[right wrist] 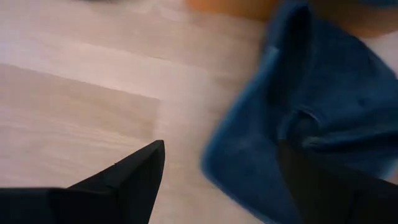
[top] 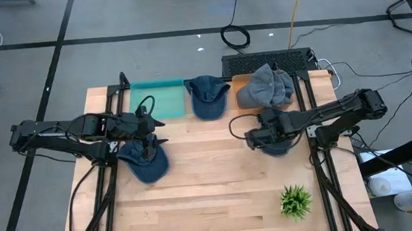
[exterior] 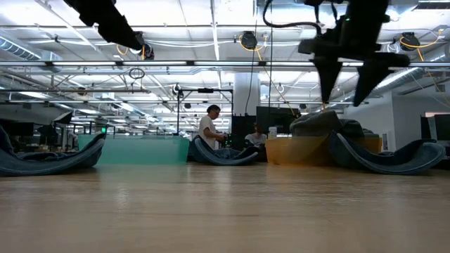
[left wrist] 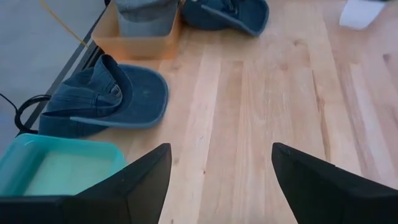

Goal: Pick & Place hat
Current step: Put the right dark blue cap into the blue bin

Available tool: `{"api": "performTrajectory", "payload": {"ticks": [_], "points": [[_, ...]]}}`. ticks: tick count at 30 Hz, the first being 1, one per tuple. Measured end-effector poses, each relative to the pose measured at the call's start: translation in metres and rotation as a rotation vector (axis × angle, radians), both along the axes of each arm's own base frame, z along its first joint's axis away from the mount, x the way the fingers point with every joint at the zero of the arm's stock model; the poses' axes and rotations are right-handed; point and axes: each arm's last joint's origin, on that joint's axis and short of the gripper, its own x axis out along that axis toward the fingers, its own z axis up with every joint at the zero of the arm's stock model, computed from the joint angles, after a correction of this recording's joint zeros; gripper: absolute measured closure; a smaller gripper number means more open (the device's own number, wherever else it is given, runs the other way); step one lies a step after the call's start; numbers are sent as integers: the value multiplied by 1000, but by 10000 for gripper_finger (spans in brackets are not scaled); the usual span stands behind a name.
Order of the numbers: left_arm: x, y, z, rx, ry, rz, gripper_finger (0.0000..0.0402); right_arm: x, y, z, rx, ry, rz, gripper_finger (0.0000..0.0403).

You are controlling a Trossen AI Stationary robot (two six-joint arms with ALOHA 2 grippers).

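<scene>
Three blue caps (top: 208,96), one grey cap (top: 265,85), two bins (top: 157,99), one plant (top: 296,201), one keyboard (top: 267,62)

high: overhead, straight down on whole bench (top: 220,196) | low: bench-top level, facing room | left wrist: close, looks across bench | right wrist: very close to bench | shared: orange bin (top: 243,95) in high, low, left wrist

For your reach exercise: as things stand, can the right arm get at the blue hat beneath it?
Probably yes. The right gripper hangs open above the blue hat, which lies on bare table, with nothing between fingers and hat. The left gripper is far off, over another hat.
</scene>
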Motion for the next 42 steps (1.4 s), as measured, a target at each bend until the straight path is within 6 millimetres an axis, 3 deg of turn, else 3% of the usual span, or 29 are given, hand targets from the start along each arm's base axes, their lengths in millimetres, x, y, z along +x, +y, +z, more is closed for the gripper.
{"api": "performTrajectory", "payload": {"ticks": [4, 11, 19, 24, 29, 37, 42], "points": [[-2, 0, -3, 10, 42, -7, 127, 12, -10, -2, 6, -73, -32, 108], [-4, 0, -6, 5, 75, -4, 133, 26, -23, -35, 64, 86, -87, 108], [-6, 0, -7, -4, 95, 4, 116, 30, -19, -72, 69, 330, -140, 108], [-6, 0, -7, -3, 100, 3, 108, 35, -18, -87, 95, 372, -99, 120], [-7, 0, -8, -8, 113, 8, 111, 37, -17, -90, 119, 384, -78, 180], [-10, 0, -11, -23, 149, 22, 128, 35, 1, -90, 111, 418, 59, 377], [-11, 0, -12, -38, 155, 35, 123, 33, 32, -86, 110, 396, 114, 390]]}}
